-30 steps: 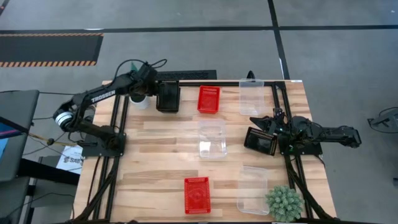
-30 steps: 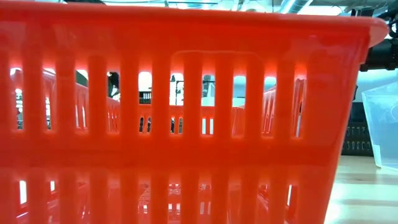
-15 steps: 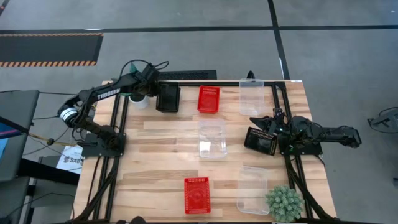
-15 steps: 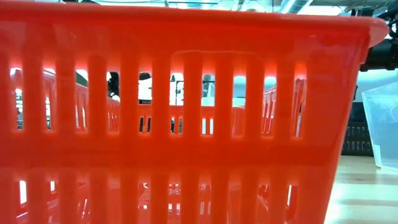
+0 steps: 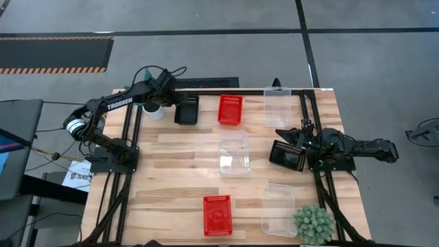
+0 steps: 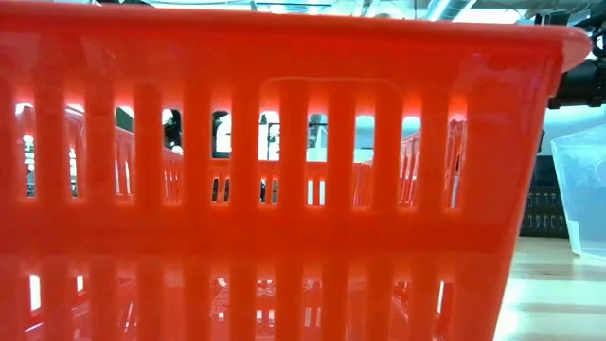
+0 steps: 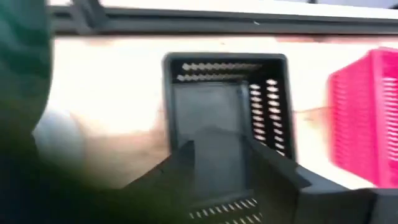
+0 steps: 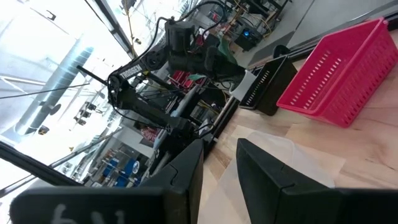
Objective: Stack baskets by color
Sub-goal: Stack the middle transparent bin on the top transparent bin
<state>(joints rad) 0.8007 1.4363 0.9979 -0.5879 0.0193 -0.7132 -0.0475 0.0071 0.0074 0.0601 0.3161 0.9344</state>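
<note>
A black basket (image 5: 186, 110) rests on its bottom at the table's far left; the left wrist view shows it (image 7: 211, 112) with a doubled row of holes on its far wall. My left gripper (image 5: 175, 103) hangs above it, opening. A red basket (image 5: 230, 110) and a clear basket (image 5: 277, 106) stand to its right. Another black basket (image 5: 287, 155) lies tilted beside my right gripper (image 5: 287, 135), which is open with nothing between its fingers (image 8: 186, 168).
A clear basket (image 5: 234, 152) stands mid-table. A red basket (image 5: 217, 214) sits at the near edge and fills the low view (image 6: 284, 189), with a clear basket (image 5: 278, 209) and a potted plant (image 5: 314, 223) to its right. A white pot (image 5: 154, 110) stands under my left arm.
The black basket under my left gripper has sunk down: in the high view its outline is smaller than half a second ago, and it now sits level.
</note>
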